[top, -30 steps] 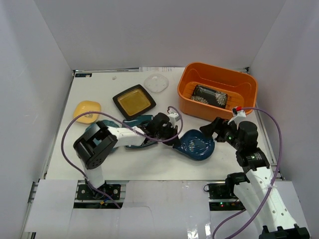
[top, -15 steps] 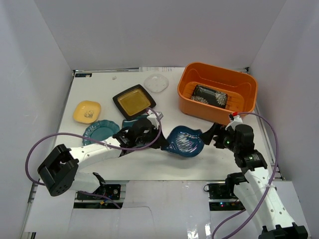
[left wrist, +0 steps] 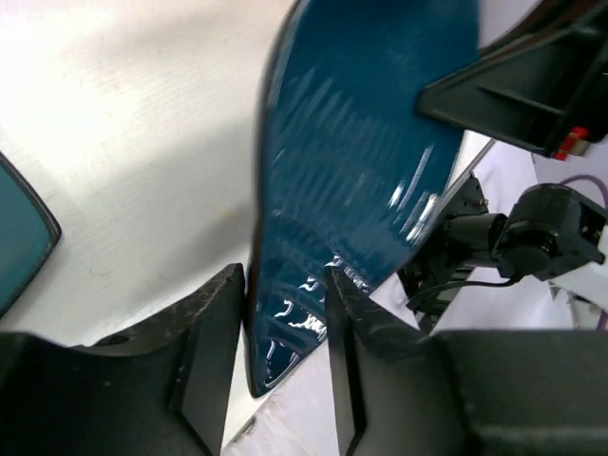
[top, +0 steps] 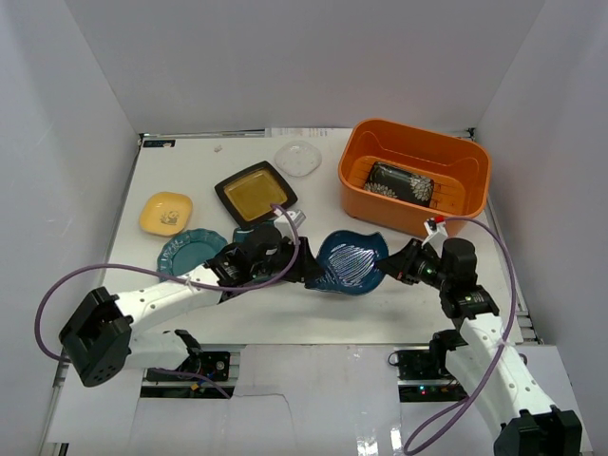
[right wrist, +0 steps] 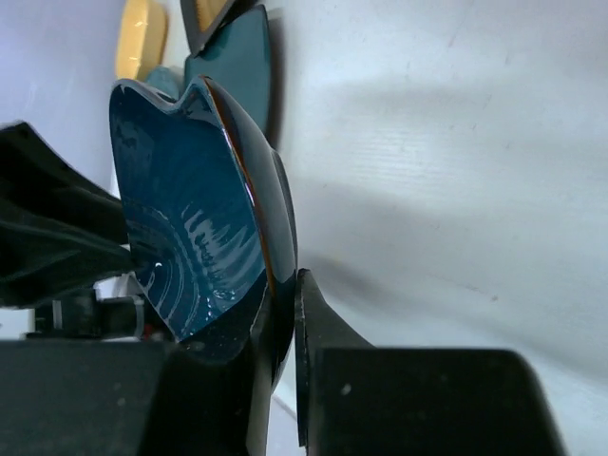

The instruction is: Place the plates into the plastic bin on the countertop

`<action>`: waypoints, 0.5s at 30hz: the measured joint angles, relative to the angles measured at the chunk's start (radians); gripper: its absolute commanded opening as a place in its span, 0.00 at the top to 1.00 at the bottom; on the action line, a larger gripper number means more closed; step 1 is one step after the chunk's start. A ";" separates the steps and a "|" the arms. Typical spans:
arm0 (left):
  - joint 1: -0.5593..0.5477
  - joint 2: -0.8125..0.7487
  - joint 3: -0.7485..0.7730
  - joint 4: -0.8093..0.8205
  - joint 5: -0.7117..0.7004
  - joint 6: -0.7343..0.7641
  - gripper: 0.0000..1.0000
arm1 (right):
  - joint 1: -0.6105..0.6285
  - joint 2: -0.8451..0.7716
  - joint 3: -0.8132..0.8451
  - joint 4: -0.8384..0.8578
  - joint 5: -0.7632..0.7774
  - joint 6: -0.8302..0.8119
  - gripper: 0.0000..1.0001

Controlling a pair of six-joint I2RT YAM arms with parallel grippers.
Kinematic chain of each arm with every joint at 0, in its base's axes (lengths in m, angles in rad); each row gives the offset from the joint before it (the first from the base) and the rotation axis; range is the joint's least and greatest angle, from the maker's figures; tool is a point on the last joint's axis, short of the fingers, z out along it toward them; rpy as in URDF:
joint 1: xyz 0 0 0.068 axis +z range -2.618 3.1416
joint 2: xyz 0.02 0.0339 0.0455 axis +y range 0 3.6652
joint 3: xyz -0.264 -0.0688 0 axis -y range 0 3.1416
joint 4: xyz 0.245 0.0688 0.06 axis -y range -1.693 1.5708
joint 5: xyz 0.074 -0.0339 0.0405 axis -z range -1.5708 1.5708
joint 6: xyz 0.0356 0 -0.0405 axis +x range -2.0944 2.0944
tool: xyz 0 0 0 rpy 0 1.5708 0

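- From above, the blue leaf plate (top: 350,263) is tipped up on edge over the countertop (top: 285,309), just in front of the plastic bin (top: 380,211) and outside it
- The left gripper (top: 309,269) is at its left edge and the right gripper (top: 388,271) at its right edge
- Only this view shows the black floral plate (top: 399,180) lying in the bin
- It also shows the black-and-amber plate (top: 255,193), yellow plate (top: 165,213) and teal scalloped plate (top: 188,253) lying to the left
- The left wrist view shows that gripper's fingers (left wrist: 214,342) standing either side of the leaf plate's rim; whether they press it cannot be told
- The right wrist view shows its jaws clamped on the opposite rim, and a teal square plate (right wrist: 237,71) beyond
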 measured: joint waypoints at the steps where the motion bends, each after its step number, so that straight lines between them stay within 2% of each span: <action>1: 0.001 -0.016 0.000 -0.009 -0.005 -0.006 0.36 | 0.003 0.000 0.000 0.026 -0.011 0.011 0.92; 4: 0.003 -0.088 0.019 -0.013 -0.020 -0.005 0.11 | 0.013 0.008 0.000 0.039 0.006 0.003 0.92; 6: 0.003 -0.143 0.060 -0.044 -0.048 0.004 0.03 | 0.014 0.024 0.015 0.026 0.025 0.002 0.92; 10: 0.003 -0.266 0.145 -0.164 -0.140 0.037 0.02 | 0.014 0.109 0.154 -0.017 0.071 -0.020 0.92; 15: 0.003 -0.441 0.214 -0.352 -0.277 0.105 0.02 | 0.002 0.266 0.462 0.000 0.150 -0.054 0.92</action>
